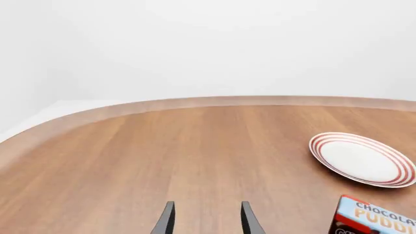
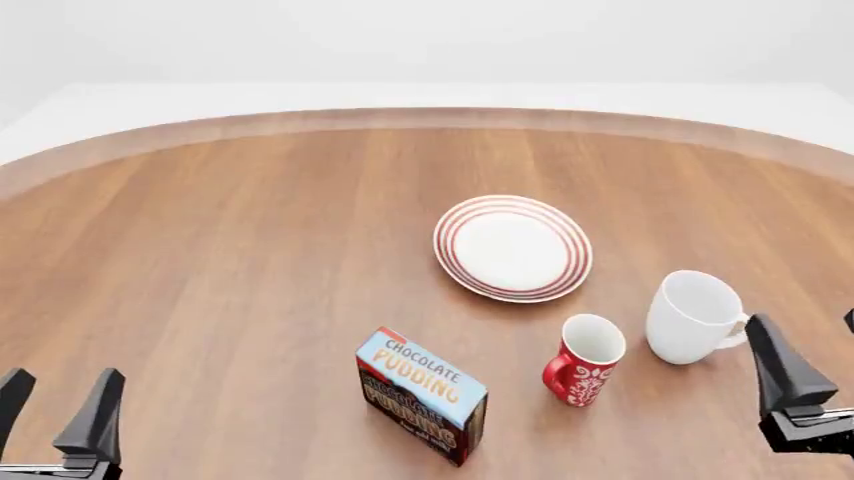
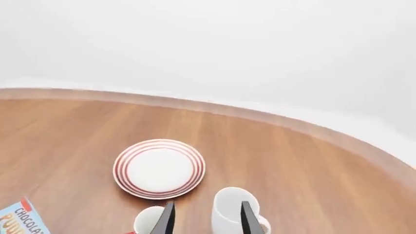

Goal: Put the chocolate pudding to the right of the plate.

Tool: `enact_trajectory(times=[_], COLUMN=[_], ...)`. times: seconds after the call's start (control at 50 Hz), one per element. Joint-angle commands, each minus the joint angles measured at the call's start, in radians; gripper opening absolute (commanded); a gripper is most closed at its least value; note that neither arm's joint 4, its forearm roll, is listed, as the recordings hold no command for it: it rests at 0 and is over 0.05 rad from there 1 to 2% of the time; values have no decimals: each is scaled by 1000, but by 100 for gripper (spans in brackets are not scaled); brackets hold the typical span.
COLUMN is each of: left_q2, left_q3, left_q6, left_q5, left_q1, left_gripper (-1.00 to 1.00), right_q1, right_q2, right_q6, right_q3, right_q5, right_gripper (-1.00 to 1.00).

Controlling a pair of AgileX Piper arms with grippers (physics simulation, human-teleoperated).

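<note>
1. Near the table's front edge stands the chocolate pudding (image 2: 422,396), upright on its own, touched by nothing, nearer than the plate (image 2: 513,247) and a little to its left.
2. Right of the plate, a white mug (image 2: 694,316) and a red mug (image 2: 583,360) crowd the near side, so I'd judge the carton belongs in the bare wood beyond them.
3. Both arms hang low at the front corners: the left gripper (image 2: 56,412) has fingers apart and empty; the right gripper (image 3: 204,217) likewise, with the mugs just ahead of it.
</note>
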Motion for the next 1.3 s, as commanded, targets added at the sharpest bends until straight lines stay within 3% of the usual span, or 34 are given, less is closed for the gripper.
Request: enact_trajectory(times=[0.02,0.06,0.1,0.14,0.18,0.28,0.34,0.38,0.48,0.64,0.94,1.3], left_q2=[0,0,0,0,0,0,0,0,0,0,0,0], left_q3=[0,0,0,0,0,0,0,0,0,0,0,0], left_q6=[0,0,0,0,0,0,0,0,0,0,0,0], left_q5=[0,0,0,0,0,0,0,0,0,0,0,0], left_q1=[0,0,0,0,0,0,0,0,0,0,0,0], left_gripper=[100,100,100,100,100,100,100,100,100,100,100,100], right_q1=[49,64,108,141,157,203,247,291,373,486,569,631], right_q2=[126,174,240,306,348,444,520,574,717,864,973,1029], right_q6=[-69,-84,-54,-98,-96,-159,-184,-170,-221,-175,-146,-74], right_q3=[-339,-420,-528,-578,-635,-728,-818,-889,-1032,-1226,-1279,-1216], right_q5=[200,239,280,301,319,352,388,417,491,595,636,611], right_gripper=[100,100,100,100,100,100,100,100,100,100,100,100])
